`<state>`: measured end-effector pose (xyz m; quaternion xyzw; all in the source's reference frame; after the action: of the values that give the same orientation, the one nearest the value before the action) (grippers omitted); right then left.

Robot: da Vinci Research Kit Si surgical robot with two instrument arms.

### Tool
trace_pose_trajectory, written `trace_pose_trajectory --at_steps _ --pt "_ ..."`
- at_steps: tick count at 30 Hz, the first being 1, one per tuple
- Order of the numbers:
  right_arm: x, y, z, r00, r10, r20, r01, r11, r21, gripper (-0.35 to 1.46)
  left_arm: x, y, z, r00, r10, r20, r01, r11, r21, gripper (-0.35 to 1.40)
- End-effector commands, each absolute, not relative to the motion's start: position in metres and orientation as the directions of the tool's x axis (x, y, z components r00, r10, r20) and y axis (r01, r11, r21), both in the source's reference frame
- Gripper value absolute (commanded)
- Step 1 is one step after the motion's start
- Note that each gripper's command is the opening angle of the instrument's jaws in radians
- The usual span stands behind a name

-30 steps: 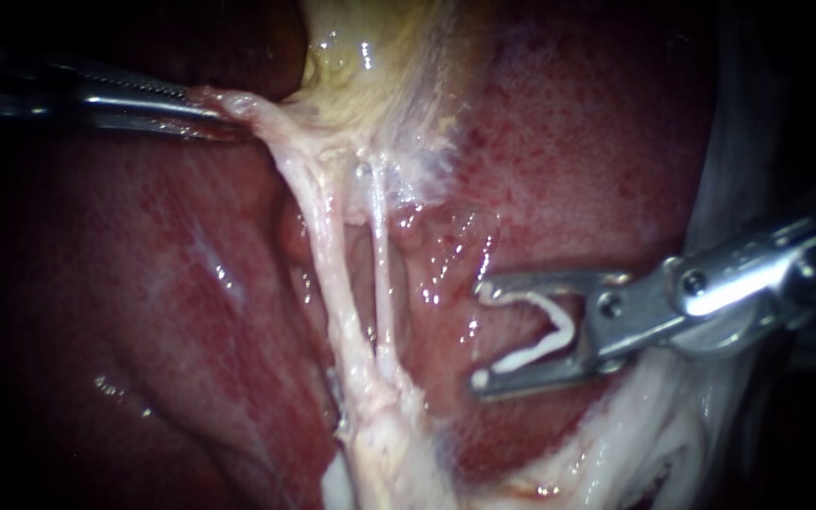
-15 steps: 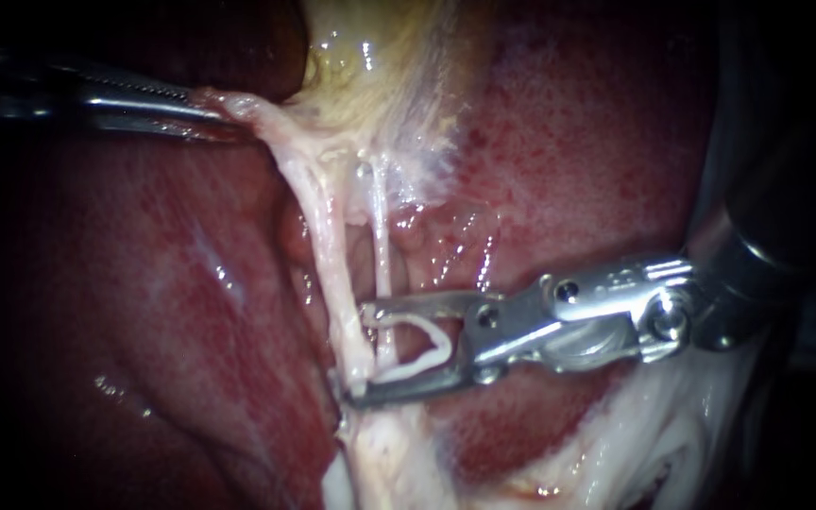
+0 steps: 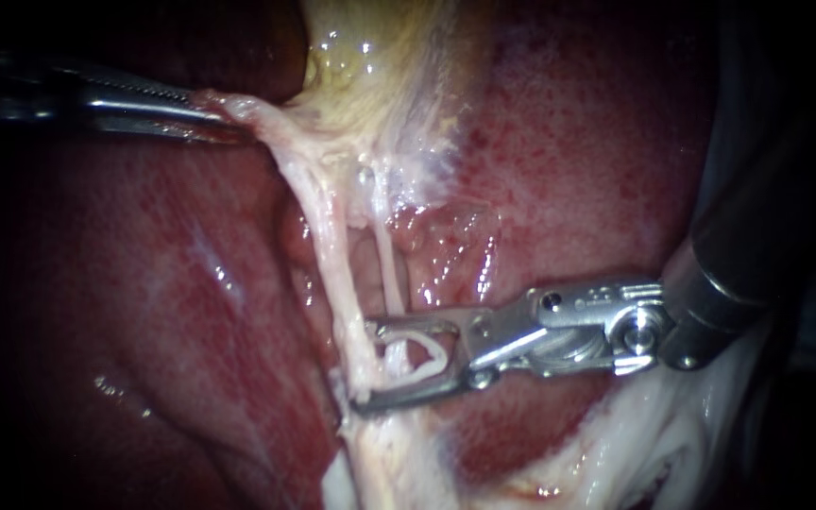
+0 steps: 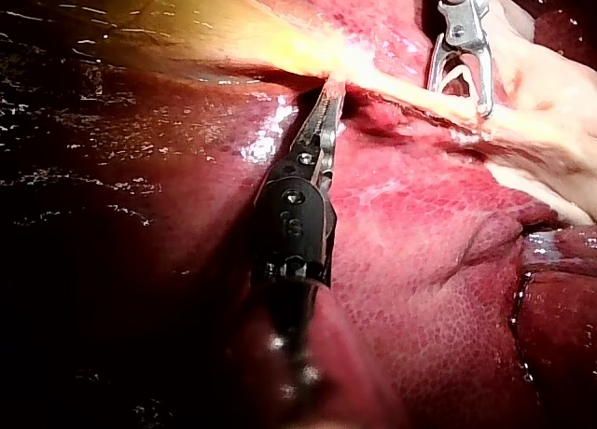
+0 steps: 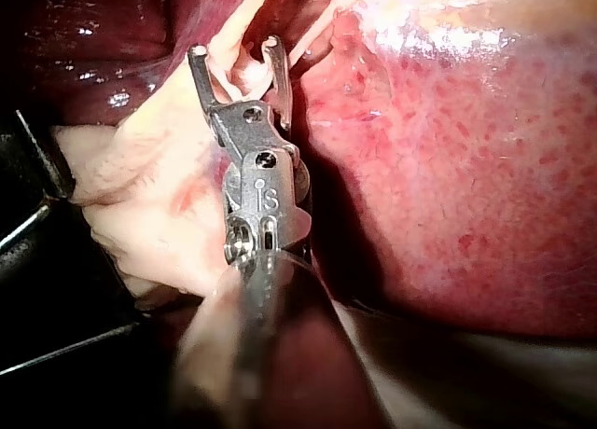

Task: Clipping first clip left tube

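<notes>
Two pale tubes run down from the yellowish gallbladder [image 3: 380, 57]: a thicker left tube [image 3: 328, 236] and a thin right tube [image 3: 387, 264]. My right instrument [image 3: 364, 366] comes in from the right, its jaws apart with a bent white clip [image 3: 427, 364] between them. The thin tube passes between the jaws, and their tips lie at the left tube. In the right wrist view the same jaws [image 5: 236, 48] straddle pale tissue. My left instrument [image 3: 224, 111] is shut on a pale tissue strand beside the gallbladder and holds it taut leftward, as the left wrist view [image 4: 328, 98] also shows.
Dark red liver [image 3: 569, 170] lies behind and on both sides of the tubes. Whitish fatty tissue [image 3: 654, 444] sits under the right instrument's shaft. In the left wrist view the right instrument [image 4: 462, 75] stands ahead of my left one, across the strand.
The right instrument has moved left from over the liver to the tubes and now straddles them. Its jaws stand slightly closer together and the clip is more bent. The left instrument is unchanged.
</notes>
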<state>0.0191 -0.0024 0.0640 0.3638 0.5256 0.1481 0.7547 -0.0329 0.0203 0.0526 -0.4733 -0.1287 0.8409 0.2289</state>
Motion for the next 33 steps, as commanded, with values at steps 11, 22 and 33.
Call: trace_pose_trajectory --at_steps 11,22,33 --pt "0.0228 -0.0028 0.0629 0.342 0.650 -0.679 0.183 0.663 0.726 0.48 -0.0329 0.0204 0.0526 -0.445 0.507 -0.738 -0.263 -0.862 -0.433 -0.35" --pt "0.0238 -0.0030 0.0593 0.303 0.685 -0.663 0.199 0.635 0.747 0.49 -0.0329 0.0205 0.0528 -0.445 0.507 -0.738 -0.263 -0.862 -0.433 -0.35" --pt "0.0241 -0.0035 0.0558 0.314 0.709 -0.632 0.208 0.598 0.774 0.44 -0.0328 0.0205 0.0528 -0.445 0.507 -0.739 -0.263 -0.862 -0.433 -0.35"
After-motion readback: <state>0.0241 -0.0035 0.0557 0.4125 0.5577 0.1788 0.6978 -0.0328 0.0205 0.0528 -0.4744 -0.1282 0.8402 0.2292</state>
